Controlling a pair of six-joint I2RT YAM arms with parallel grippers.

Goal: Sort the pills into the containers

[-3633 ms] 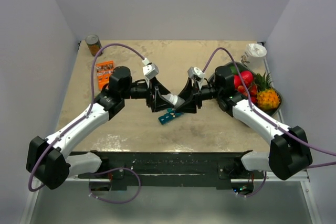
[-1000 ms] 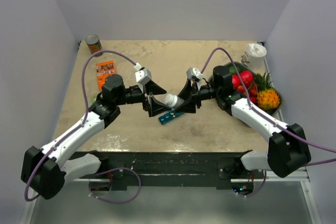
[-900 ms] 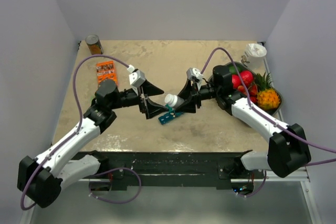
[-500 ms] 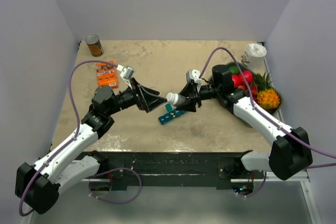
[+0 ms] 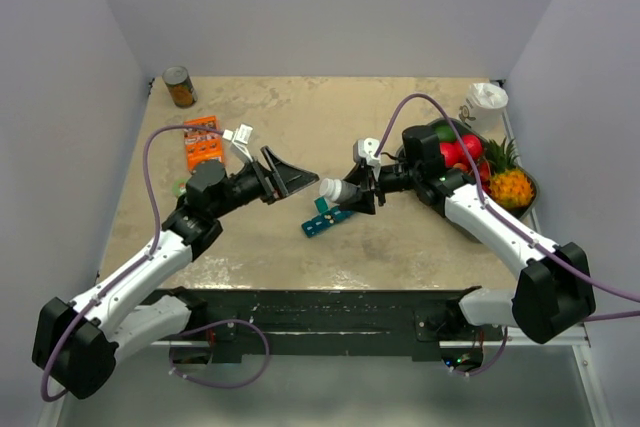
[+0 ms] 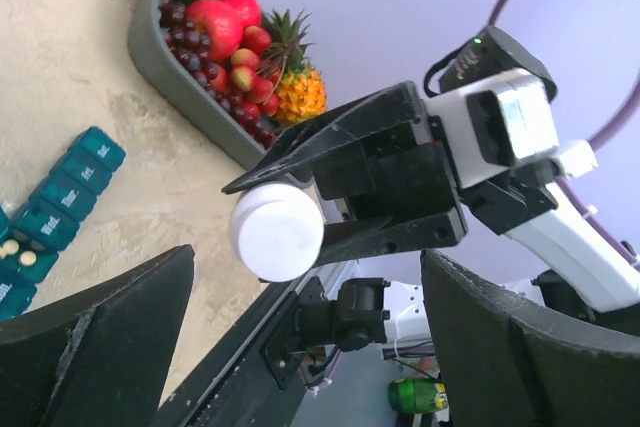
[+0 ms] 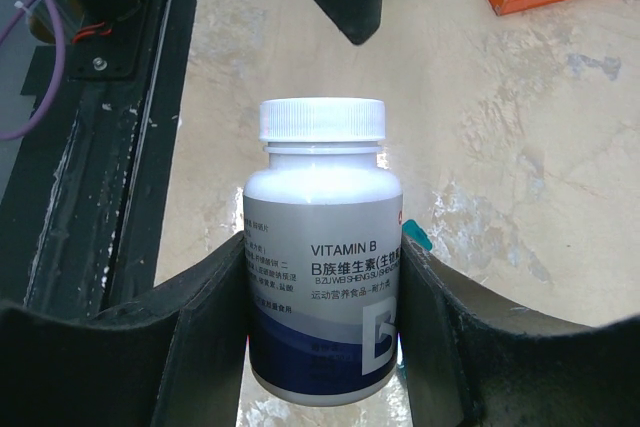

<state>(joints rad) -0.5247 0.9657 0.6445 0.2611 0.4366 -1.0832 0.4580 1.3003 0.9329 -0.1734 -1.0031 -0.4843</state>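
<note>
Above the table (image 5: 420, 247), mid-frame in the top view, the left gripper (image 5: 292, 179) gapes empty. The right gripper (image 5: 352, 193) clamps the bottle (image 7: 322, 277) round its body, with the cap (image 7: 322, 119) on. It looks like light, rigid, smooth plastic, so I would grip the cap squarely. Just below lies the strip (image 5: 325, 218), light and likely to skid. Pills (image 6: 15, 251) sit in one open cell at the left edge of the left wrist view.
</note>
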